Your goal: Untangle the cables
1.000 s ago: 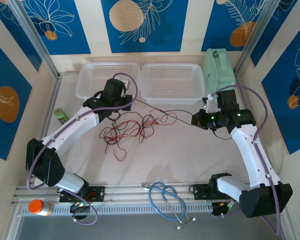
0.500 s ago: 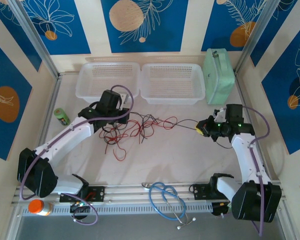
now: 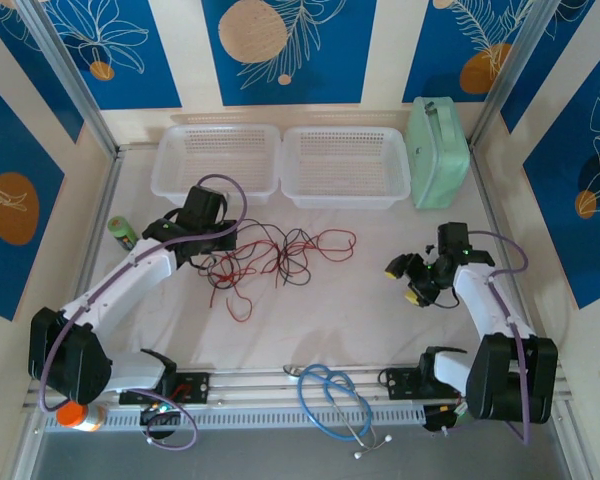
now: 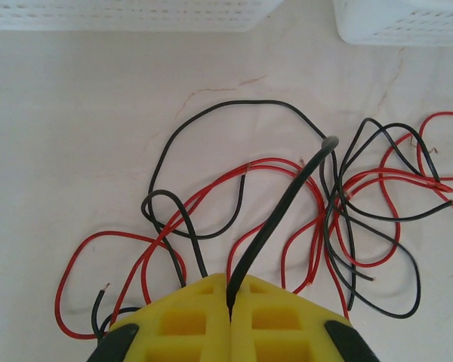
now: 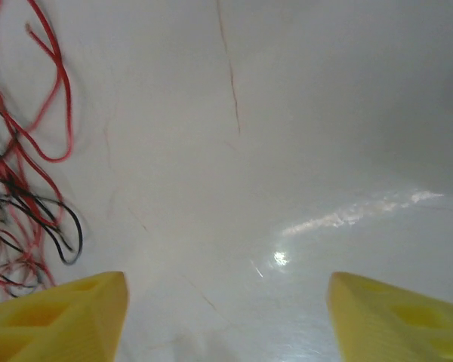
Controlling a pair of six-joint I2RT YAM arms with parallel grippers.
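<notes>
left end effector (image 4: 228, 285) is clamping a black cable (image 4: 287, 200). Its yellow fingers (image 4: 181, 324) are pressing together, with the strand pinched in the seam. From the pinch the strand is rising clear of the worktop (image 4: 75, 113) and ending in a bent tip.

The rest of the cables (image 4: 340, 219) are lying just ahead of that end effector. Red and black loops are crossing each other, densest to its front right. One red loop is trailing off to its left.

From overhead, the left end effector (image 3: 220, 245) is sitting at the left edge of the cables (image 3: 280, 255). They are spreading across the middle of the worktop (image 3: 330, 320), in front of two white baskets (image 3: 217, 160).

right end effector (image 3: 408, 282) is hanging well to the right of the bundle, with bare worktop in between. In its wrist view the right end effector (image 5: 226, 317) is showing its fingers (image 5: 60, 309) wide apart, with nothing between them. The cables (image 5: 23, 188) are showing blurred at the left edge, outside the gap.
</notes>
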